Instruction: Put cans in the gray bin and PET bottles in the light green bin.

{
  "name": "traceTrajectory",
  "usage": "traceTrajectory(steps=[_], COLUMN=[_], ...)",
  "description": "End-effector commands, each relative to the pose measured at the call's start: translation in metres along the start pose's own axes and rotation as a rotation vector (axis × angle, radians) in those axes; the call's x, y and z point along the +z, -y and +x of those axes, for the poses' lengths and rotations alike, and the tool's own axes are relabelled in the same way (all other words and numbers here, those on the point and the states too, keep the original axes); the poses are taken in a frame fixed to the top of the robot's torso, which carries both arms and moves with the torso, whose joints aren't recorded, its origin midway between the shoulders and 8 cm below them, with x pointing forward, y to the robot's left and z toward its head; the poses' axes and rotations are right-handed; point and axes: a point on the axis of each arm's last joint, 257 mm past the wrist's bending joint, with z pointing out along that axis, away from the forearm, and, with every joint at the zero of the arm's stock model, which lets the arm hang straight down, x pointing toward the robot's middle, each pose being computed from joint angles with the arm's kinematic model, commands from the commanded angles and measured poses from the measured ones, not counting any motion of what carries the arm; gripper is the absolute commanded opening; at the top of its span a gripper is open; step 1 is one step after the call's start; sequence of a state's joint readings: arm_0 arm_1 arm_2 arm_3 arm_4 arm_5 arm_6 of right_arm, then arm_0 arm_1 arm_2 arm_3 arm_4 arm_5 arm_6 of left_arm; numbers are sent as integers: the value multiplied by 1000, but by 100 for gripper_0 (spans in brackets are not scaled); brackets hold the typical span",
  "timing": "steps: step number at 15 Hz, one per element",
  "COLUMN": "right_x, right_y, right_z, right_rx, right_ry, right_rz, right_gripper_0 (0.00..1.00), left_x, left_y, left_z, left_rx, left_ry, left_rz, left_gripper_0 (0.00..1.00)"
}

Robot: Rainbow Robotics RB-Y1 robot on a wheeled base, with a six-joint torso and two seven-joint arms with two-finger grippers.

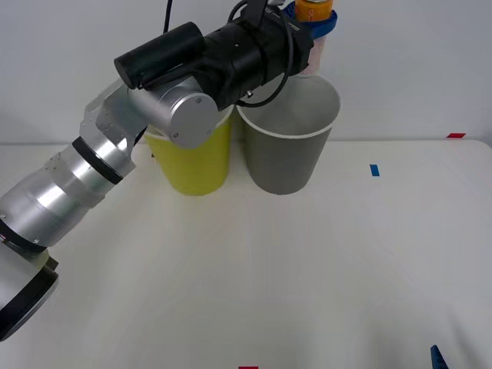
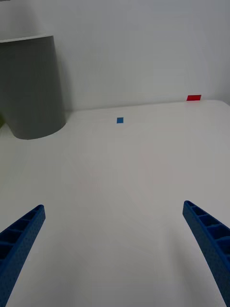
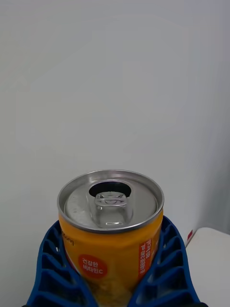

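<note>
My left gripper (image 1: 316,21) is high at the back of the table, above the far rim of the gray bin (image 1: 288,146). It is shut on the small orange can (image 1: 314,8). In the left wrist view the can (image 3: 111,230) sits upright between the blue fingers (image 3: 55,268), its silver top and pull tab facing the camera. The light green bin (image 1: 194,161) stands just left of the gray bin, partly hidden by my left arm. My right gripper (image 2: 115,249) is open over bare table, with the gray bin (image 2: 31,86) ahead of it. A fingertip (image 1: 438,358) shows at the front right edge.
A small blue tape mark (image 1: 374,170) and a red one (image 1: 456,135) lie on the white table to the right of the bins. A white wall stands close behind the bins. Another red mark (image 1: 247,367) sits at the table's front edge.
</note>
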State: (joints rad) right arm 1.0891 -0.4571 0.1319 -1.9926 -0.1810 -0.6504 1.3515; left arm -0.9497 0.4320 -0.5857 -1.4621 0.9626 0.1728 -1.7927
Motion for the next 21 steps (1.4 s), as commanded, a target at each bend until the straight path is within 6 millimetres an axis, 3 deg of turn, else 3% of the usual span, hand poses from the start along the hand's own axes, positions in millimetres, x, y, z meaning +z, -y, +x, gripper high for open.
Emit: traceTrajectory(steps=[1,4,5,18,21], right_x=[0,0,0,0,0], right_y=[0,0,0,0,0], right_z=[0,0,0,0,0], right_rx=[0,0,0,0,0], right_ry=[0,0,0,0,0], right_rz=[0,0,0,0,0], right_gripper_0=[100,100,100,100,100], left_x=[0,-1,-1,-6,-16], left_y=[0,-1,-2,-6,0], left_z=[1,-1,-2,-7,-12], left_rx=[-9,-8,-6,-5,17], left_ry=[0,2,3,6,-54], left_rz=[0,0,-1,0,36], left_gripper_0=[0,2,100,100,100])
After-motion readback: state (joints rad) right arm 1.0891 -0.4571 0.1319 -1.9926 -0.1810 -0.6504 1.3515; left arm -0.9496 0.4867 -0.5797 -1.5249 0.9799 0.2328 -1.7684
